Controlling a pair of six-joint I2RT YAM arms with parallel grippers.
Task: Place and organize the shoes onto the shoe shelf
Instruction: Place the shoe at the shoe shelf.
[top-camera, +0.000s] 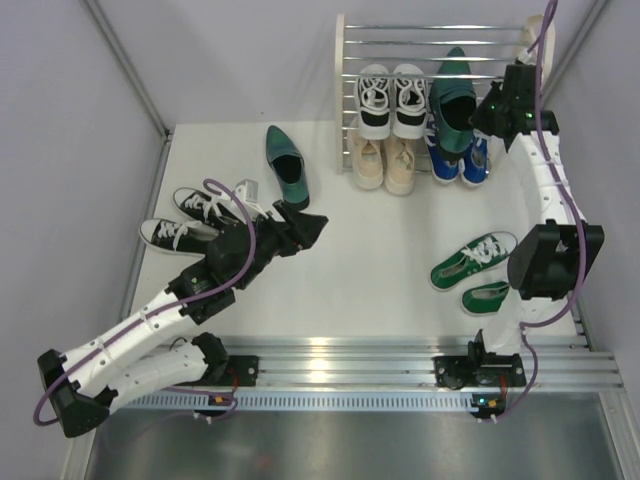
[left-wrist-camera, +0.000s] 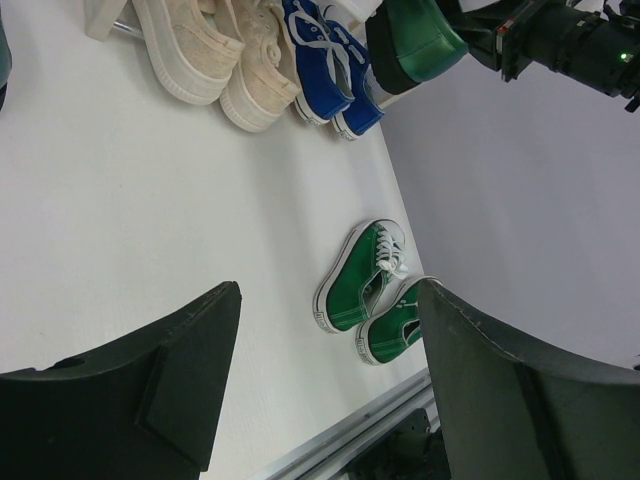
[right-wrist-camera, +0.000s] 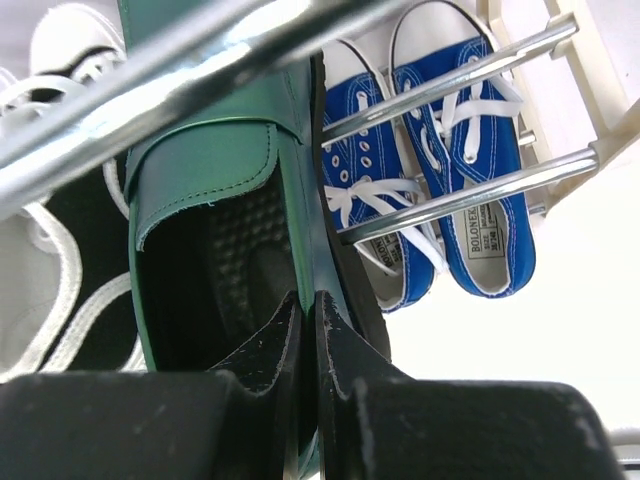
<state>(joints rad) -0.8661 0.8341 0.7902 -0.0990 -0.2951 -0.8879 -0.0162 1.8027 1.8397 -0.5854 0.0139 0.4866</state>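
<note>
My right hand (right-wrist-camera: 308, 300) is pinched shut on the side wall of the glossy dark green pointed dress shoe (right-wrist-camera: 210, 190), with one finger inside the opening and one outside. The shoe is at the right of the chrome-barred shoe shelf (top-camera: 341, 60), above the blue canvas sneakers (right-wrist-camera: 470, 150). It seems to rest on the bars, though I cannot be sure. My left hand (top-camera: 300, 228) hangs wide open, holding nothing, over the white surface (top-camera: 380, 240), near the other green dress shoe (top-camera: 287, 165).

In the right wrist view the nearest shelf bar (right-wrist-camera: 200, 60) is blurred and the dark green dress shoe (right-wrist-camera: 200, 180) is cut at the top. The right arm (top-camera: 548, 258) partly hides one green sneaker (top-camera: 485, 297).
</note>
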